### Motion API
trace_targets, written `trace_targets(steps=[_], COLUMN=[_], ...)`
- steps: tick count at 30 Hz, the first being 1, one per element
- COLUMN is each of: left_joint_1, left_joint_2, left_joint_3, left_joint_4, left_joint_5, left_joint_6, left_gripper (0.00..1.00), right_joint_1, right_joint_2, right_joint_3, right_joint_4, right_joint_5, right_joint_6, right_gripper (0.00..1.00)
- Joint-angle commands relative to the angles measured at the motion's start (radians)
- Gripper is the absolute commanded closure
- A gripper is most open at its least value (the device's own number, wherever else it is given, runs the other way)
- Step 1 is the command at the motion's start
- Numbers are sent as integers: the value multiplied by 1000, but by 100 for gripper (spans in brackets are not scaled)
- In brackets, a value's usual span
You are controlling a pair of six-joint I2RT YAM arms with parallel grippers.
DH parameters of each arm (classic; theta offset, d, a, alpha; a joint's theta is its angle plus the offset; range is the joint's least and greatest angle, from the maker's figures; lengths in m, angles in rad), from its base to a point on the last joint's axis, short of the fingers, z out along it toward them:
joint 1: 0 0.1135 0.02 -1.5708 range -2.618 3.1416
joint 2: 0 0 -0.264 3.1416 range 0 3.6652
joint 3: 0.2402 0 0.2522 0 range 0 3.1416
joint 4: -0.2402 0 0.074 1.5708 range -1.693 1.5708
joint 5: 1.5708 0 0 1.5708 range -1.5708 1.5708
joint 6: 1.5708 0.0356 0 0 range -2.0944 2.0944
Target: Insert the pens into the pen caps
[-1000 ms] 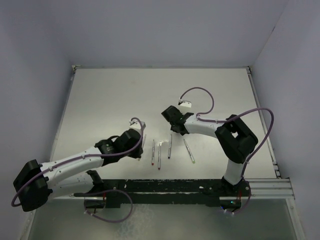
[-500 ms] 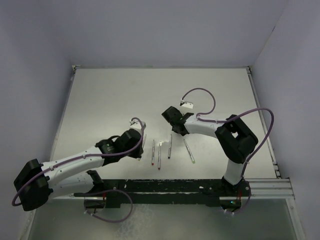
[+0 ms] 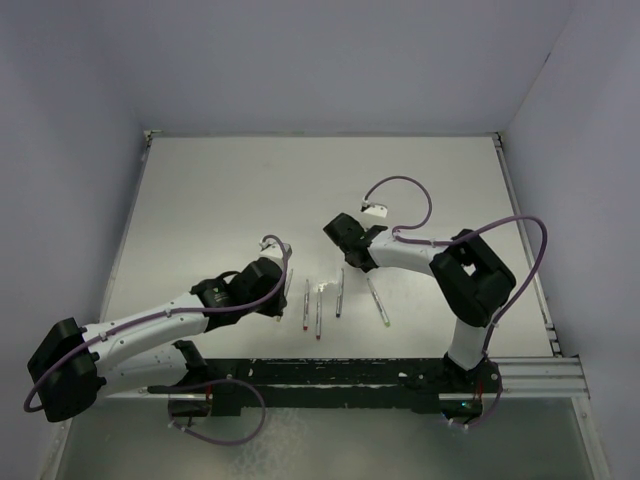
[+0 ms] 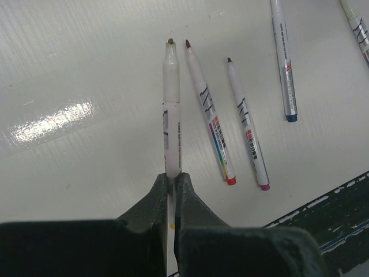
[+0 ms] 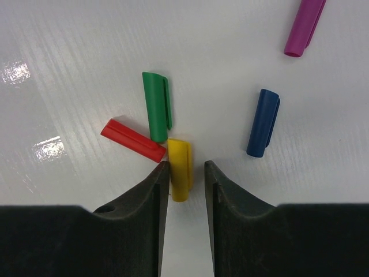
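Observation:
My left gripper (image 4: 172, 180) is shut on a pale pen (image 4: 171, 109) with a yellow mark, whose dark tip points away above the table. Beside it lie a red-ended pen (image 4: 210, 115), a purple-ended pen (image 4: 247, 118) and a blue-ended pen (image 4: 283, 57), seen from above as a row of pens (image 3: 319, 311). My right gripper (image 5: 186, 167) is open low over the caps, with the yellow cap (image 5: 180, 167) between its fingers, close against the left finger. The red cap (image 5: 134, 140) and green cap (image 5: 155, 112) touch the yellow one. The blue cap (image 5: 262, 122) and purple cap (image 5: 304, 26) lie apart.
A further pen (image 3: 377, 300) lies to the right of the row, under the right arm. In the top view the left gripper (image 3: 283, 290) is just left of the pens and the right gripper (image 3: 340, 230) behind them. The black base rail (image 3: 340, 375) runs along the near edge.

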Motion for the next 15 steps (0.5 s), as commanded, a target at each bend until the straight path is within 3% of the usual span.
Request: trace_targets(steps=[1, 15], left_joint_1=[-3, -3], left_joint_2=[-3, -5], left_joint_3=[-10, -15], left_joint_4=[50, 48], left_joint_5=[11, 3], left_joint_6=[-7, -10], left_gripper=[100, 100], right_joint_1=[2, 2], right_joint_2=[29, 50], right_joint_3=[-2, -1], right_joint_4=[-23, -54], right_joint_5=[22, -16], right_joint_6=[3, 16], right_gripper=[66, 71])
